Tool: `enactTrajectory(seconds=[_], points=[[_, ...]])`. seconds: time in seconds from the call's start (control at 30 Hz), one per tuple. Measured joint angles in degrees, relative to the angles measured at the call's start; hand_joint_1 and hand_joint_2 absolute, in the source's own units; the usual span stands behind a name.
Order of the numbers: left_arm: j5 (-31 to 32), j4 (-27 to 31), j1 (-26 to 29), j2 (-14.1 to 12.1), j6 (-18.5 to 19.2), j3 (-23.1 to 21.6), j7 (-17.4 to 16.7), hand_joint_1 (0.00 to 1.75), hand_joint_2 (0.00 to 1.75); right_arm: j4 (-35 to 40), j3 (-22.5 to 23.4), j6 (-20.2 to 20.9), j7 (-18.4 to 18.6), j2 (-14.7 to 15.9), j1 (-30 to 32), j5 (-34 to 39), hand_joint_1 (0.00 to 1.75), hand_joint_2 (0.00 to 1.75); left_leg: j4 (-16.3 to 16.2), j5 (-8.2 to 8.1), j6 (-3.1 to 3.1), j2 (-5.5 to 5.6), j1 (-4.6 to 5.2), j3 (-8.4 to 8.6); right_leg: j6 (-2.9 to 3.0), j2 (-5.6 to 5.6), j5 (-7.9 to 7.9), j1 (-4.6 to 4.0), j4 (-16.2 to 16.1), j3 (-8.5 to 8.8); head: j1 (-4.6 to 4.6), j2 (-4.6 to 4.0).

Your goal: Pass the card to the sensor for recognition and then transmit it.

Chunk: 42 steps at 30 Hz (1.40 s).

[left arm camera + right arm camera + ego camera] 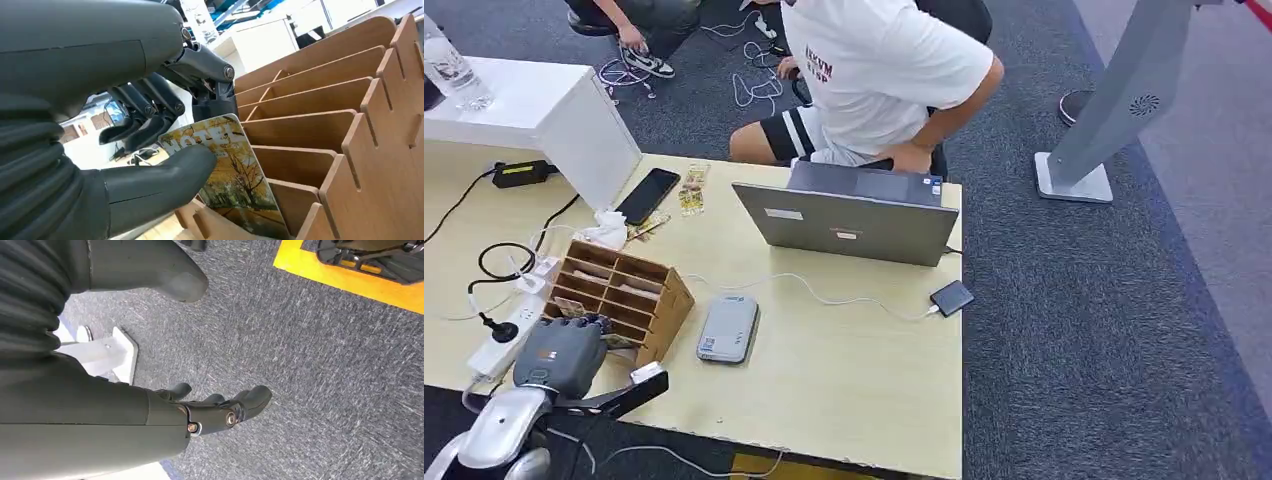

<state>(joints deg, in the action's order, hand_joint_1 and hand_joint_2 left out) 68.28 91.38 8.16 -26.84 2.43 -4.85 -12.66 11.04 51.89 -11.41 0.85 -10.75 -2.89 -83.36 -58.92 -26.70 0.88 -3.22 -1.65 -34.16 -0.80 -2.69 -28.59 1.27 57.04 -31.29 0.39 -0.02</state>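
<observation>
- While my left hand (150, 135) pinches the card (227, 175) between thumb and fingers, it sits in the wooden rack (629, 295) near the table's (844, 380) front left corner.
- The grey sensor (727, 328) beside the rack awaits; scanning and handover remain.
- My right hand (220, 410) hangs loose, holding nothing.

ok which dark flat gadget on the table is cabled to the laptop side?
The small black box near the table's right edge, with the white cable plugged in. The phone lies uncabled.
</observation>
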Motion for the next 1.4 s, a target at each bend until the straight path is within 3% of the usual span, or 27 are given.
enactTrajectory(seconds=[0.13, 0.33, 0.5, 0.67, 0.83, 0.9, 1.07, 1.2, 1.4], points=[[-0.4, 0.0, 0.0, -0.1, -0.7, 0.0, 0.0, 1.75, 1.75, 0.0, 0.0, 0.0, 0.0, 0.0, 0.0, 0.2, 0.00, 1.75, 0.0, 0.00, 0.00, 0.00, 0.00, 0.01, 0.00, 0.00, 0.00, 0.00, 0.0, -0.01, -0.02, 0.00], [4.2, 3.9, -0.1, 2.9, -10.5, -0.2, 0.9, 1.75, 1.75, 0.0, 0.1, -0.3, -0.5, 0.0, 0.0, 1.6, 0.00, 1.75, 0.0, 0.00, -0.01, 0.02, 0.01, 0.00, -0.01, -0.02, 0.01, 0.02, 0.0, -0.02, 0.00, 0.00], [7.3, 13.9, -0.3, 5.9, -18.9, -3.3, 2.0, 1.75, 1.75, 0.0, 1.1, -0.4, -1.2, 0.0, 0.2, 3.3, 0.00, 1.75, 0.0, -0.01, -0.02, 0.01, 0.02, 0.00, -0.01, 0.00, 0.01, 0.03, 0.0, -0.01, 0.00, 0.00], [4.6, 22.7, -0.5, 6.4, -24.7, -6.3, 3.4, 1.75, 1.75, 0.1, 2.3, -2.0, -1.6, -0.2, 0.5, 4.2, 0.00, 1.75, 0.0, -0.01, -0.02, 0.00, 0.00, 0.02, -0.01, 0.00, 0.01, 0.01, 0.0, -0.03, -0.02, 0.00], [-0.2, 25.4, -4.8, 6.4, -26.1, -6.5, 6.2, 1.75, 1.75, 0.1, 2.6, -2.9, -1.6, -0.9, 0.6, 3.2, 0.00, 1.75, 0.0, 0.02, 0.01, 0.11, -0.03, 0.04, 0.00, -0.11, 0.00, -0.01, 0.0, -0.02, 0.00, 0.00], [2.6, 24.5, -8.2, 7.1, -27.6, -6.5, 6.5, 1.75, 1.75, 0.1, 2.5, -2.5, -1.6, -1.0, 0.5, 1.8, 0.00, 1.75, 0.0, 0.06, 0.02, 0.12, -0.02, 0.03, 0.02, -0.12, 0.03, -0.01, 0.0, 0.02, -0.02, 0.00], [7.9, 16.2, -16.7, 8.3, -29.7, -5.8, 6.9, 1.75, 1.75, 0.0, 1.7, -1.7, -1.7, -0.9, 0.2, -0.3, 0.00, 1.75, 0.0, 0.16, -0.05, 0.12, -0.01, 0.04, -0.04, -0.10, 0.18, 0.01, 0.0, 0.05, 0.02, 0.00], [13.8, 4.5, -22.9, 8.5, -29.3, -4.3, 5.9, 1.75, 1.75, 0.0, 0.5, -0.3, -2.1, -0.9, -0.2, -1.2, 0.00, 1.75, 0.0, 0.20, -0.04, 0.12, 0.00, 0.03, -0.03, -0.09, 0.20, 0.01, 0.0, 0.04, 0.00, 0.00], [14.2, -2.2, -25.2, 8.5, -29.6, -3.6, 5.6, 1.75, 1.75, 0.0, -0.3, -0.5, -1.8, -0.9, -0.4, -1.1, 0.00, 1.75, 0.0, 0.20, -0.03, 0.09, -0.01, 0.02, -0.01, -0.06, 0.20, 0.00, 0.0, 0.00, 0.02, 0.00]])
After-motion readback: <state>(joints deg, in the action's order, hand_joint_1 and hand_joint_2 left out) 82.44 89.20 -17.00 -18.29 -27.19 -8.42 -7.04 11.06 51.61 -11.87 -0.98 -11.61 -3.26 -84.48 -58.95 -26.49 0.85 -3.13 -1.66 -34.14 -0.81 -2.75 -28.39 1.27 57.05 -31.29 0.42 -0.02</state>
